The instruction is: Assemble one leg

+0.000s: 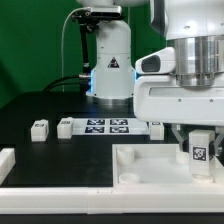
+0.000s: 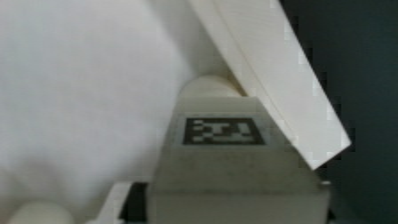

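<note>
One leg, clamped in the gripper, stands at four o'clock on the tray-like piece: the screwing step, likely needing careful turning in that corner.

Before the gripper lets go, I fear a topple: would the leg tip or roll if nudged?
Taller than wide, the leg may tip if pushed high. Its flat faces probably stop rolling. It looks like stiff plastic.
</note>
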You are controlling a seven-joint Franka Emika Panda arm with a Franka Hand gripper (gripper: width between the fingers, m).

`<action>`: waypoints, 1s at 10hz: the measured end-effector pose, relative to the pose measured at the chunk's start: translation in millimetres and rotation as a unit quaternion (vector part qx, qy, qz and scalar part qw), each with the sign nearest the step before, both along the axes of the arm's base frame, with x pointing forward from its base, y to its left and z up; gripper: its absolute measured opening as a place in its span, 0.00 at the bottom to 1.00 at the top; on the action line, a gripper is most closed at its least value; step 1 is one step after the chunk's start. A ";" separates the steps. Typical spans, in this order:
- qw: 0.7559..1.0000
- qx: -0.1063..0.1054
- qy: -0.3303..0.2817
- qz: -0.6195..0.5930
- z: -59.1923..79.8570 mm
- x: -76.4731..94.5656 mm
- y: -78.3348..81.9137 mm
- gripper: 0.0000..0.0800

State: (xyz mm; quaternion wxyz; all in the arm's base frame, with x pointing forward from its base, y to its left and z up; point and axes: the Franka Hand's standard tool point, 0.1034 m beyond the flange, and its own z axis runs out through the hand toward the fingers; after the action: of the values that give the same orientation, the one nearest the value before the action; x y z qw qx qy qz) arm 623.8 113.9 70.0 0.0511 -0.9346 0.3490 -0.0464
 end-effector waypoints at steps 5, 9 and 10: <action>0.953 0.039 0.022 -0.299 -2.0 -1.1 -0.8 0.37; 0.929 0.052 0.027 -0.366 -1.7 -1.6 1.9 0.47; 0.929 0.052 0.028 -0.366 -1.7 -1.7 3.0 0.64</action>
State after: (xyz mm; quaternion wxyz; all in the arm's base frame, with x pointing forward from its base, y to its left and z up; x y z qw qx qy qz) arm 622.0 116.9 68.4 0.0695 -0.7390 0.6699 -0.0179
